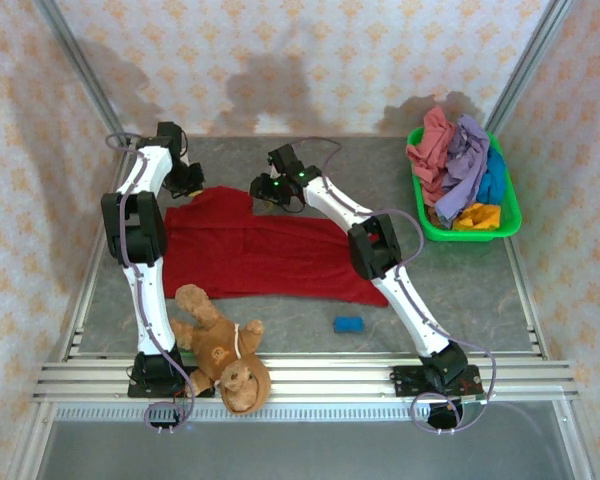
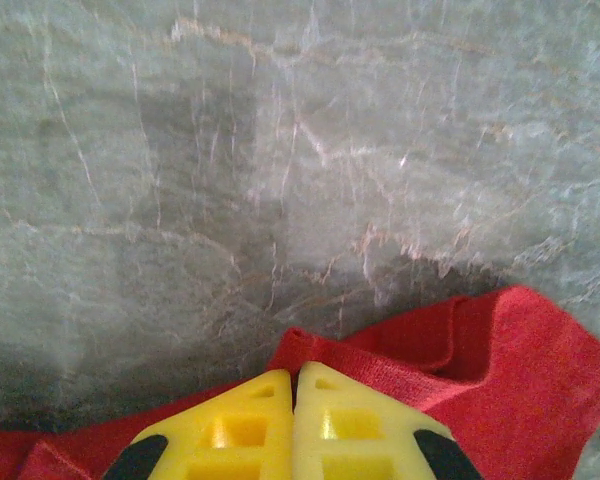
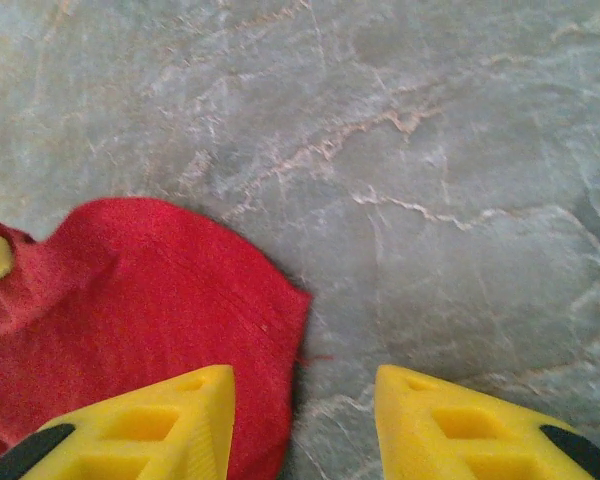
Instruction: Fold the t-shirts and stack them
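A dark red t-shirt [image 1: 260, 255] lies spread on the grey table. My left gripper [image 1: 185, 182] is at its far left corner. In the left wrist view the yellow fingers [image 2: 240, 420] are pressed together and a ridge of the red cloth [image 2: 500, 370] puckers up at their tips, so the gripper [image 2: 294, 372] is shut on the shirt. My right gripper [image 1: 270, 192] hangs open over the shirt's far edge [image 3: 150, 300]. One finger [image 3: 180, 420] is above the cloth, the other above bare table. More t-shirts [image 1: 460, 165], pink, lavender, teal and orange, are heaped in the basket.
The bright green basket [image 1: 460, 235] stands at the back right. A brown teddy bear [image 1: 225, 350] lies at the near edge by the left arm's base. A small blue object [image 1: 348, 324] sits in front of the shirt. Patterned walls enclose the table.
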